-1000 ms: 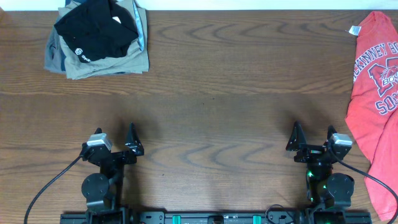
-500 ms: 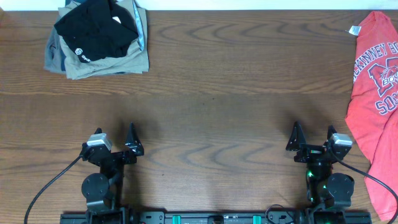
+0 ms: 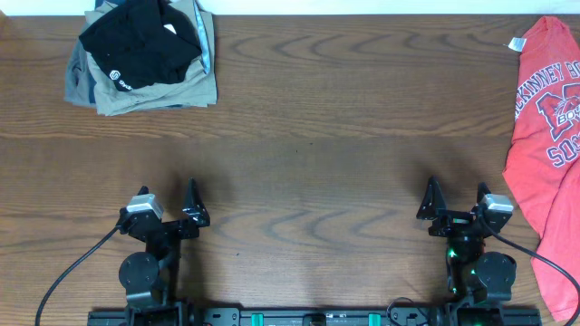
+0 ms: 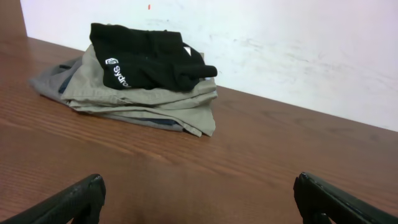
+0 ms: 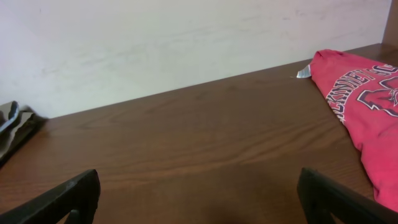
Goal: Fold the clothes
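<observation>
I'm looking down on a wide brown wood-grain counter [image 3: 308,136] that fills nearly the whole overhead view. Its far edge meets a plain white wall [image 5: 155,37], which shows faint grey scuffs in both wrist views.

The red-orange cotton T-shirt [image 3: 544,154] lies along the counter's right side. It runs from the far edge toward the near edge and is cut off by the overhead frame. It is loosely spread and wrinkled, not folded, with its white-and-dark-red lettering and emblem facing up.

In the far-left corner a khaki-grey folded garment [image 3: 154,86] lies flat on the wood. A black folded garment with a small white logo [image 3: 136,45] rests on top of it, and a strip of light blue shows at the pile's right side.

Both arms sit at the near edge. The left claw [image 3: 168,201] has its fingers spread wide with nothing between them, and it faces the pile from well away. The right claw [image 3: 458,201] is just as wide and just as empty. It sits near the lower part of the shirt, to its left, without touching it.

A small white neck tag [image 3: 517,43] pokes out of the shirt's far end onto the wood.
</observation>
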Controlling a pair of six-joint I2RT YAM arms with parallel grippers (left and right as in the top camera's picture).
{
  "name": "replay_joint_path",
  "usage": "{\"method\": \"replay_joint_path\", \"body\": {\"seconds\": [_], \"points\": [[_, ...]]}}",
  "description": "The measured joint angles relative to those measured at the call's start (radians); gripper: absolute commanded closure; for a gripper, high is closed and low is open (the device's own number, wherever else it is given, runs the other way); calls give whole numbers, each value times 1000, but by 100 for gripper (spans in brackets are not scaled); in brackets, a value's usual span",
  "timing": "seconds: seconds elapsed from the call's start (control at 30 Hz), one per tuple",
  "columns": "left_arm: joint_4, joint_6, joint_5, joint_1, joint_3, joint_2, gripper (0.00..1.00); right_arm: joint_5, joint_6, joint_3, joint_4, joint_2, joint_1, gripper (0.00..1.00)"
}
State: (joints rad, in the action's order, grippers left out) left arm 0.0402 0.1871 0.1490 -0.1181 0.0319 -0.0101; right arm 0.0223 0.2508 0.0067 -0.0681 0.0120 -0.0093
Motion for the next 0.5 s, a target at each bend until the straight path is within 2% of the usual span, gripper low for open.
{"method": "replay_joint_path", "body": {"seconds": [0.4,0.5], "points": [[0,0,0,0,0,0,2,-3,4,0,6,0,0,1],[0,0,0,0,0,0,2,-84,119,0,27,0,0,1]]}}
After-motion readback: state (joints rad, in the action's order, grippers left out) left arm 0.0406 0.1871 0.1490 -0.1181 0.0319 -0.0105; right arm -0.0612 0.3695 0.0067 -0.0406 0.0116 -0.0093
